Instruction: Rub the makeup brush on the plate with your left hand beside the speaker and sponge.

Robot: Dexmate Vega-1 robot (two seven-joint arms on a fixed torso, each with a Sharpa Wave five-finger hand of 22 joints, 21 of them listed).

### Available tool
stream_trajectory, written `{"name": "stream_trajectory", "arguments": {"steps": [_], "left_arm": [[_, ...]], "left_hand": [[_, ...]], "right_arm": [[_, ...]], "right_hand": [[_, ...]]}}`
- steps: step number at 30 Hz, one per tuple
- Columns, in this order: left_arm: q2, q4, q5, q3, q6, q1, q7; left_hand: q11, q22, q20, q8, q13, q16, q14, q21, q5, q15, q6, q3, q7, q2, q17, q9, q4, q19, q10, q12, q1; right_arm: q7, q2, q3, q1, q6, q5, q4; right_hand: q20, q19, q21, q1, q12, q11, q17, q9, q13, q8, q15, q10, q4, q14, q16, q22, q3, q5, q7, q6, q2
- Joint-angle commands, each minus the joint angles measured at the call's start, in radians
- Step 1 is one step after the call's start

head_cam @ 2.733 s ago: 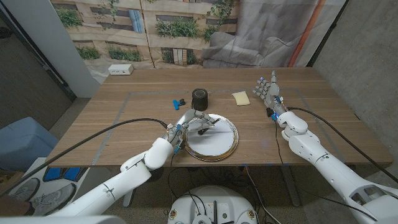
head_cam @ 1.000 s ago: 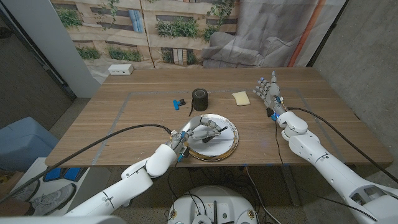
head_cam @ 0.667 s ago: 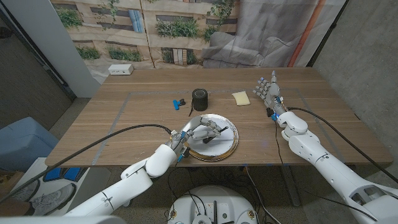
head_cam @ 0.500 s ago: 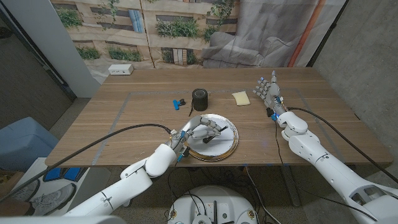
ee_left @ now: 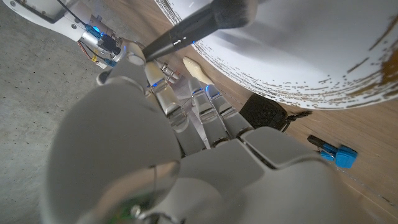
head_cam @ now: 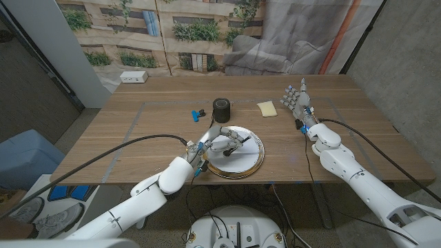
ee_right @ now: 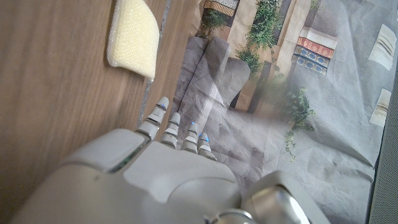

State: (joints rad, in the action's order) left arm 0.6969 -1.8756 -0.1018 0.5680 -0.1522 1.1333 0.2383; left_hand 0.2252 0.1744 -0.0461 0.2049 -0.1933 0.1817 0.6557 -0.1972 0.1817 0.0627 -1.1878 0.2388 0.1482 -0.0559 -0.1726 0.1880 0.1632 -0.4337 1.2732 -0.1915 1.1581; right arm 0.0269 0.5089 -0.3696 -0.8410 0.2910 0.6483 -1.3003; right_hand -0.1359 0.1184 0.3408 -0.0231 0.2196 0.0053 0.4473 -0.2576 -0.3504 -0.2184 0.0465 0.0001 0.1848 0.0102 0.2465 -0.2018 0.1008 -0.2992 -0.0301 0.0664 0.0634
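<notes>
Makeup brush (ee_left: 199,22) – pinched in left hand (head_cam: 222,142) – has slid farther up plate (head_cam: 256,160); right hand (head_cam: 298,101) spread, empty.

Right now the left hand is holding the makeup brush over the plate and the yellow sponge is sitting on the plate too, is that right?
Not quite. The left hand does hold the makeup brush over the plate, but the yellow sponge lies on the bare table, apart from the plate, to the right of the black speaker. The head view shows this.

white plate (head_cam: 242,160), gold rim; black speaker (head_cam: 221,108); pale yellow sponge (head_cam: 267,109); brush (ee_left: 193,25) seemingly black.
</notes>
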Motion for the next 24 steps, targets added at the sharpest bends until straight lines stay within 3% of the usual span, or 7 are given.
{"name": "stream_trajectory", "arguments": {"steps": [1, 24], "left_arm": [[0.027, -0.040, -0.017, -0.030, 0.031, 0.015, 0.020], [0.097, -0.108, -0.101, -0.113, 0.127, 0.042, 0.073]], "left_hand": [[0.003, 0.002, -0.001, 0.004, -0.003, 0.006, 0.008, -0.002, 0.003, 0.155, -0.005, -0.006, -0.003, -0.003, -0.001, 0.006, 0.002, 0.004, 0.004, -0.008, 0.011], [0.003, 0.001, -0.005, 0.004, -0.003, 0.007, 0.007, -0.001, 0.003, 0.154, -0.006, -0.008, -0.005, -0.002, -0.002, 0.005, 0.002, 0.008, 0.007, -0.008, 0.013]], "right_arm": [[-0.001, 0.000, 0.000, 0.000, 0.000, 0.000, 0.001], [-0.001, 0.000, 0.000, 0.000, 0.000, 0.000, 0.001]], "right_hand": [[-0.007, -0.002, 0.005, 0.002, 0.007, 0.001, 0.003, -0.003, -0.001, -0.005, 0.008, -0.008, 0.005, 0.001, 0.003, -0.006, 0.000, -0.006, 0.001, 0.009, 0.101], [-0.007, -0.001, 0.005, 0.002, 0.006, 0.001, 0.003, -0.003, -0.001, -0.005, 0.009, -0.009, 0.005, 0.001, 0.003, -0.006, 0.001, -0.007, 0.001, 0.008, 0.101]]}}
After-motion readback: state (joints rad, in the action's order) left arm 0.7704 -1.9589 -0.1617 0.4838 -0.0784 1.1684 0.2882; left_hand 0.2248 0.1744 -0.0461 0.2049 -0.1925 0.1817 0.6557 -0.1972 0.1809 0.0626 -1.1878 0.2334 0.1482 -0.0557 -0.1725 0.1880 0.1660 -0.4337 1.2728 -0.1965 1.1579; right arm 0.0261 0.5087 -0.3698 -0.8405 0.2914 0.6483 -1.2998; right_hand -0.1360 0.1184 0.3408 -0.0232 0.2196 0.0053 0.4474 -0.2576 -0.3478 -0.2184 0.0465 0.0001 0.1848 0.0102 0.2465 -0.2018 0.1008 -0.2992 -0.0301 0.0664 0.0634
